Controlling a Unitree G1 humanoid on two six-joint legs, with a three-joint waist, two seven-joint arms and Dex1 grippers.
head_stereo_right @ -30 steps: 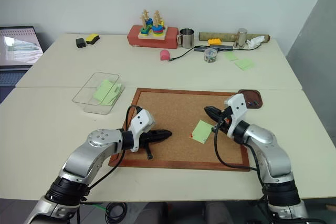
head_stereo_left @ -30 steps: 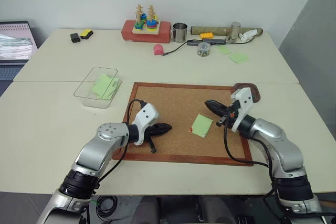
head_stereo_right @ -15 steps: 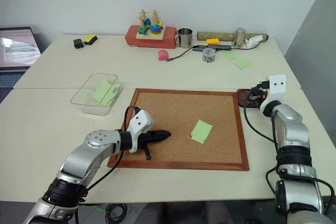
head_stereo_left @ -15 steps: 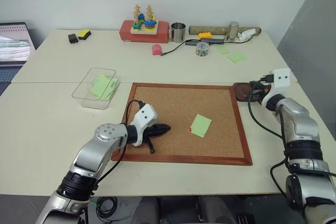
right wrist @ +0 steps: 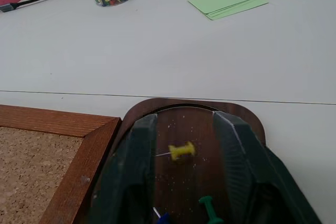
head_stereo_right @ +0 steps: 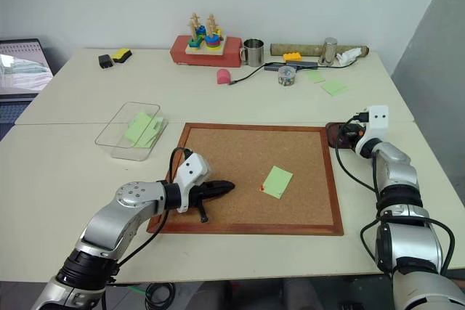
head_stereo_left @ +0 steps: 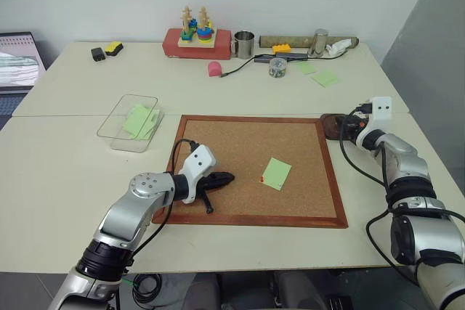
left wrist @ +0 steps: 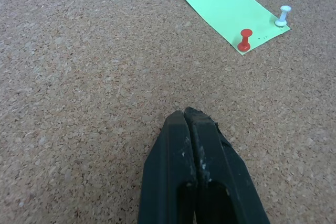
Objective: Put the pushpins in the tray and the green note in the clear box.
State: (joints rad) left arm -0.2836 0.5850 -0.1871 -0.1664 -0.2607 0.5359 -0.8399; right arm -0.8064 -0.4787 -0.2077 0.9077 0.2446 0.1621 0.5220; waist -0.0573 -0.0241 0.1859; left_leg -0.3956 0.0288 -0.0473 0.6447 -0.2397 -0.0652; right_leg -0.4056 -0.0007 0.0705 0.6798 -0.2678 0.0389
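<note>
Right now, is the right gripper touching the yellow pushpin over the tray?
Apart. The right wrist view shows the yellow pushpin between the right gripper's open fingers, touching neither, over the tray.

No readable text, labels, brands or numbers anywhere. The green note [left wrist: 233,14] is blank, the spare green notes [right wrist: 227,1] on the tabletop [head_stereo_left: 65,157] are blank too, and the laptop screen [head_stereo_left: 18,70] is too small to make out.

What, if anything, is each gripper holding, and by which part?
Nothing. The left gripper is shut, empty; the right gripper stands open over the tray, yellow pin loose between its fingers.
</note>
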